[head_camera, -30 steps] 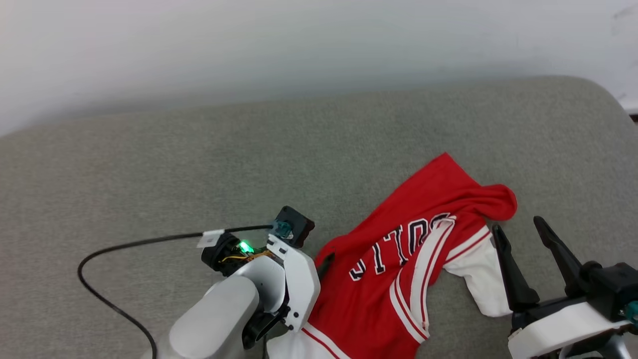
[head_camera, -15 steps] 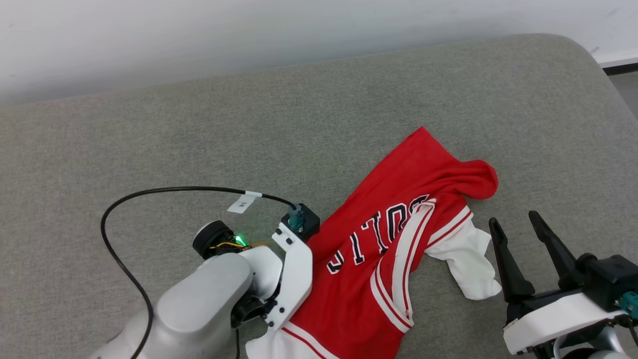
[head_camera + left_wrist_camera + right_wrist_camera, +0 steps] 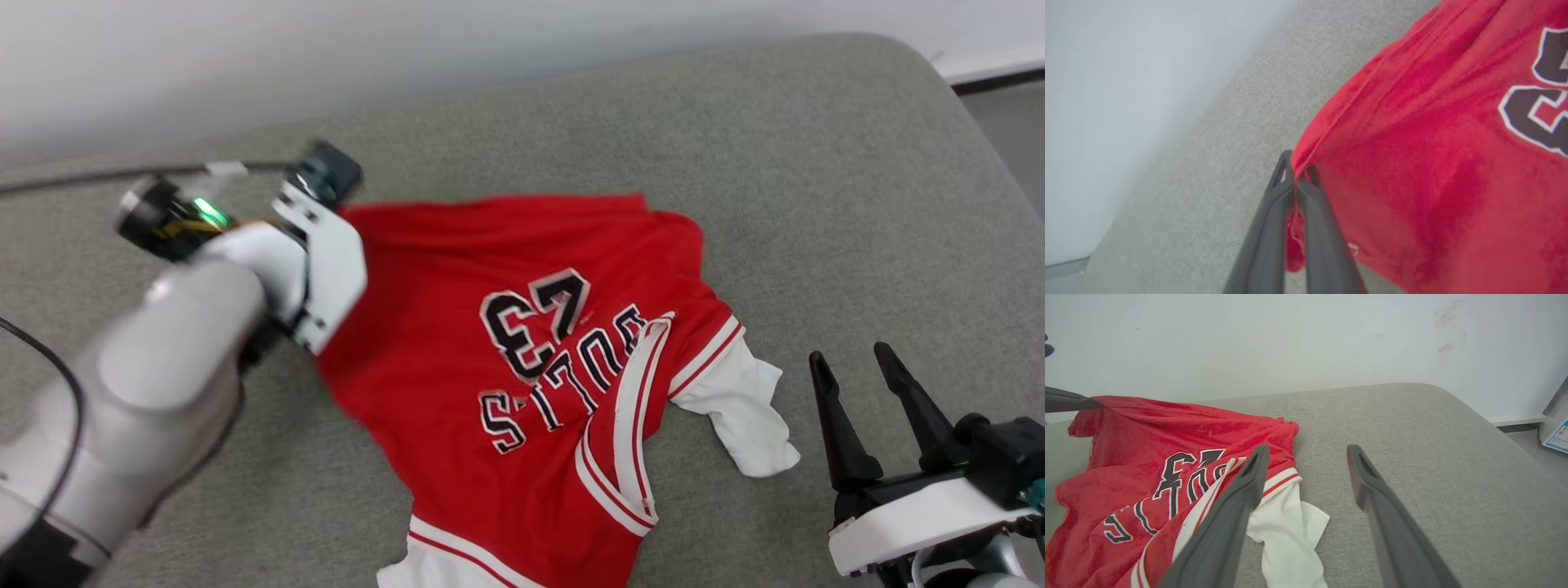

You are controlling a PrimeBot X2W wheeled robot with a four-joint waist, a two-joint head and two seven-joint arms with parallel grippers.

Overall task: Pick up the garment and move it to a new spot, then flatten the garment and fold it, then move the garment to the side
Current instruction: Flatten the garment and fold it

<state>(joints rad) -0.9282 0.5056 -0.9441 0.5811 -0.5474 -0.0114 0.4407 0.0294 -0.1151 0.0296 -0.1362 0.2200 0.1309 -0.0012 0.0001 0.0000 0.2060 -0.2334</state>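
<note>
Left gripper (image 3: 1297, 173) clamped on garment (image 3: 457, 269) red edge; right gripper (image 3: 849, 357) jaws apart, empty, near garment's white sleeve (image 3: 739, 416).

Your head view looks steeply down on the grey cushion (image 3: 571, 122). Your left wrist view sits very close to the garment (image 3: 1433, 183), seemingly rolled sideways. Your right wrist view looks low across the cushion toward the wall (image 3: 1249, 335). All three share the garment.
</note>
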